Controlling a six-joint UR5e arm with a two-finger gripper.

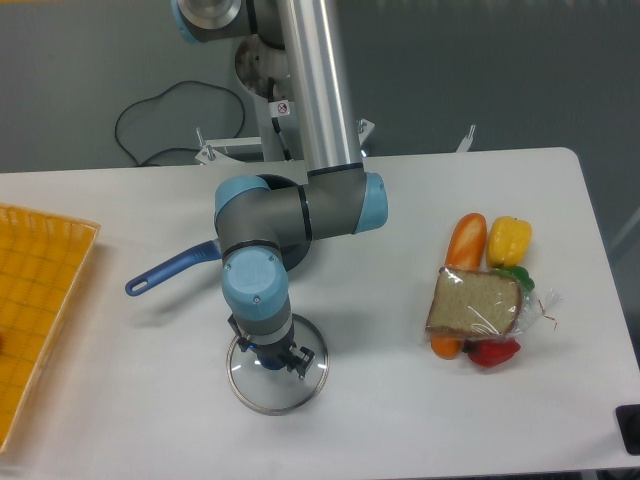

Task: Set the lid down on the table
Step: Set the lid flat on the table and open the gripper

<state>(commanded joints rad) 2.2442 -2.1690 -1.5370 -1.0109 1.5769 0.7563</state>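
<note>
The round glass lid (pixel 277 386) with a metal rim lies low on the white table (pixel 400 410), near the front edge. My gripper (pixel 272 358) comes straight down over the lid's centre, and its fingers stand at the blue knob, of which a sliver shows between them. The jaws show on either side of the knob, but I cannot tell whether they grip it. Behind the arm, the dark blue saucepan is mostly hidden; only its long blue handle (pixel 170 270) sticks out to the left.
A yellow-orange grid tray (pixel 35 300) sits at the left edge. At the right lie a bagged slice of bread (pixel 474 303), an orange vegetable (pixel 466 240) and a yellow pepper (pixel 509 239). Cables hang behind the table.
</note>
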